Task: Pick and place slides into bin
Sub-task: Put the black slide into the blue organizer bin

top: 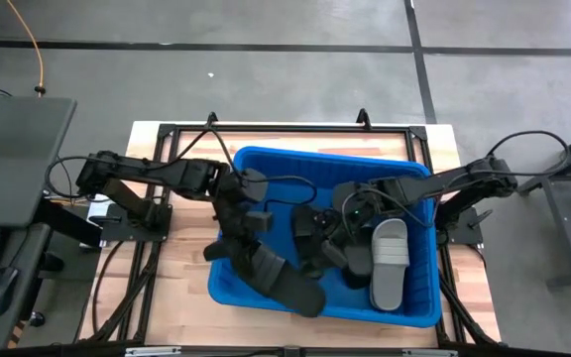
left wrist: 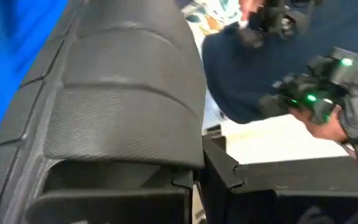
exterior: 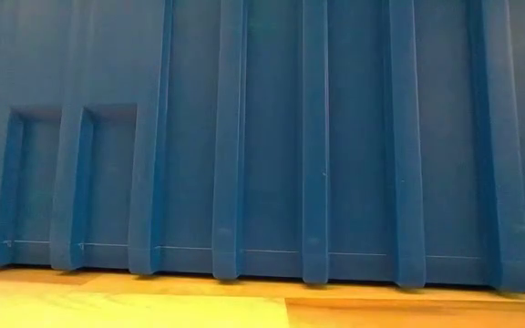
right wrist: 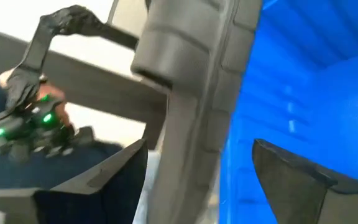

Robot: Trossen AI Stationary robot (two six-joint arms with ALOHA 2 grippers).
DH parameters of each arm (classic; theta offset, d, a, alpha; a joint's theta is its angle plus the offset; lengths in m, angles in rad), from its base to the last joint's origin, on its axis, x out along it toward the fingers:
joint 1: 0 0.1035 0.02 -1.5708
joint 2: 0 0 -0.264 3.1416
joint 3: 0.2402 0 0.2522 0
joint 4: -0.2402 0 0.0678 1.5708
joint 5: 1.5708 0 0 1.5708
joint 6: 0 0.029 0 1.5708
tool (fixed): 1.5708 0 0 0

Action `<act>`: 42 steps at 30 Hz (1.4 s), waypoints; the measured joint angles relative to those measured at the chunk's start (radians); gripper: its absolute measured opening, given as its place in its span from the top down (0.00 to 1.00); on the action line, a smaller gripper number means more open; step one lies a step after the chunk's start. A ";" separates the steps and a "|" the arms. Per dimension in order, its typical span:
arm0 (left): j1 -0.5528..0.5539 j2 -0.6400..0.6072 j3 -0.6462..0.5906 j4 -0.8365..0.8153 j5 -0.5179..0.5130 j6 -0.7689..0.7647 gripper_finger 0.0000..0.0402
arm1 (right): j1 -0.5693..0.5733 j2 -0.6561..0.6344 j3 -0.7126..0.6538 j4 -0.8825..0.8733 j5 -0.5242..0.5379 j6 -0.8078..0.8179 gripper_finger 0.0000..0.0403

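A black slide lies tilted across the near left corner of the blue bin, its toe end poking over the rim toward the front. The left hand sits on it at the bin's left wall; in the left wrist view the slide's textured strap fills most of the frame, right against the dark fingers, so the hand appears clamped on it, though the fingertips themselves are hidden.

A light grey slide lies along the bin's right side, strap up. The right hand reaches into the bin just beside it; the right wrist view shows a black slide running up between the two dark fingers, which stand wide apart, and whether they press it I cannot tell. More black slides lie jumbled in the bin's middle.

The bin rests on the wooden bench; the low view shows only its ribbed wall and a bench strip. Beyond, a person's hand holds a green-lit device.
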 joint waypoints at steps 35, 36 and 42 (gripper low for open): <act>0.047 -0.002 0.001 0.008 -0.068 0.052 0.91 | 0.020 0.000 0.002 -0.073 0.098 0.041 0.98; 0.047 -0.002 0.001 -0.005 -0.087 0.063 0.89 | 0.025 -0.002 0.002 -0.090 0.112 0.044 0.98; 0.047 -0.009 0.001 -0.133 -0.191 0.132 0.70 | 0.059 -0.025 0.001 -0.251 0.175 0.086 0.99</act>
